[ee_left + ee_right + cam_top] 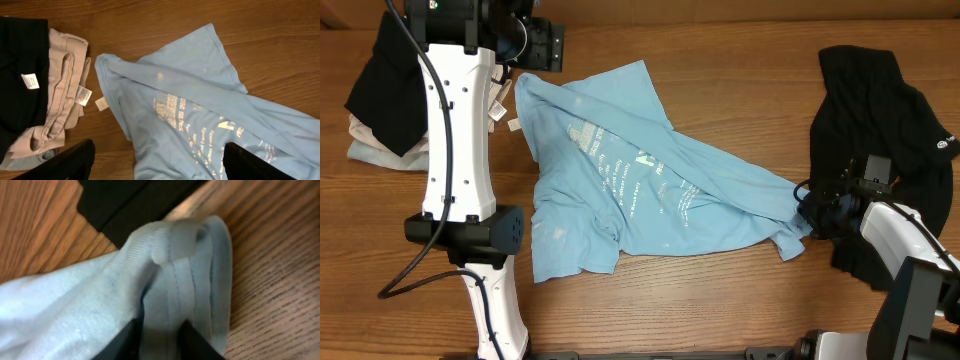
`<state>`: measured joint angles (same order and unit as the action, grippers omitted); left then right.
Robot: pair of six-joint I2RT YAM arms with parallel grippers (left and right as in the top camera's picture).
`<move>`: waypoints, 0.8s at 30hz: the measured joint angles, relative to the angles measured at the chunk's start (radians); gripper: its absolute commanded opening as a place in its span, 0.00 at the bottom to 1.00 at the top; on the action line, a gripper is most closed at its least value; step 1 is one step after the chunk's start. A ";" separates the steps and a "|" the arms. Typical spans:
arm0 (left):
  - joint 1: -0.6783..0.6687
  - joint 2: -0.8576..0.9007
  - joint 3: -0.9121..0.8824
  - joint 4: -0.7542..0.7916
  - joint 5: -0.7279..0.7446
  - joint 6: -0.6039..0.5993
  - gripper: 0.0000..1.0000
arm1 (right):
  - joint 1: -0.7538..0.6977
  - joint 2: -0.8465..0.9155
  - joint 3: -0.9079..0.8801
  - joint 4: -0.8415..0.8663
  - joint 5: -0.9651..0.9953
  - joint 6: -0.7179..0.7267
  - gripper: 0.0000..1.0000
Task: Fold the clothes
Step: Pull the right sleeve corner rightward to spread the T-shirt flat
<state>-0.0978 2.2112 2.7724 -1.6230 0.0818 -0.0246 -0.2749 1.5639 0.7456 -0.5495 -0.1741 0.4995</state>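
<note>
The light-blue T-shirt (640, 190) lies crumpled at centre, its long axis running from 11 o'clock to 4 o'clock. At the 4 o'clock corner the right gripper (159, 340) pinches a stitched edge, so that arm is nearer. The left gripper (157, 167), spread wide and empty, hovers near the 11 o'clock end.

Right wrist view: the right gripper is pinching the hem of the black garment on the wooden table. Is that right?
Not quite. The hem pinched in the right gripper belongs to the light-blue T-shirt, not the black garment, which lies ungripped just beyond it on the wooden table. The right wrist view shows it.
</note>
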 measured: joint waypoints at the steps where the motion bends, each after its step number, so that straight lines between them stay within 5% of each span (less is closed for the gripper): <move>1: 0.000 0.000 0.000 0.000 0.000 0.000 0.84 | 0.000 0.000 0.000 0.002 0.003 0.000 0.17; 4: 0.000 0.000 0.000 0.000 0.000 0.000 0.84 | -0.005 0.000 0.000 0.005 0.010 -0.005 0.08; 9: 0.000 0.000 0.000 0.005 0.000 0.000 0.86 | -0.013 0.001 0.042 -0.071 0.018 -0.038 0.08; 17: 0.001 0.000 0.000 0.042 -0.012 0.000 0.87 | -0.013 0.011 0.468 -0.309 0.022 -0.142 0.09; 24: 0.010 0.000 0.000 0.114 -0.040 0.001 0.88 | -0.011 0.011 0.642 -0.161 0.021 -0.176 0.08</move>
<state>-0.0875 2.2112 2.7724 -1.5093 0.0418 -0.0238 -0.2855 1.5749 1.3876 -0.7105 -0.1532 0.3237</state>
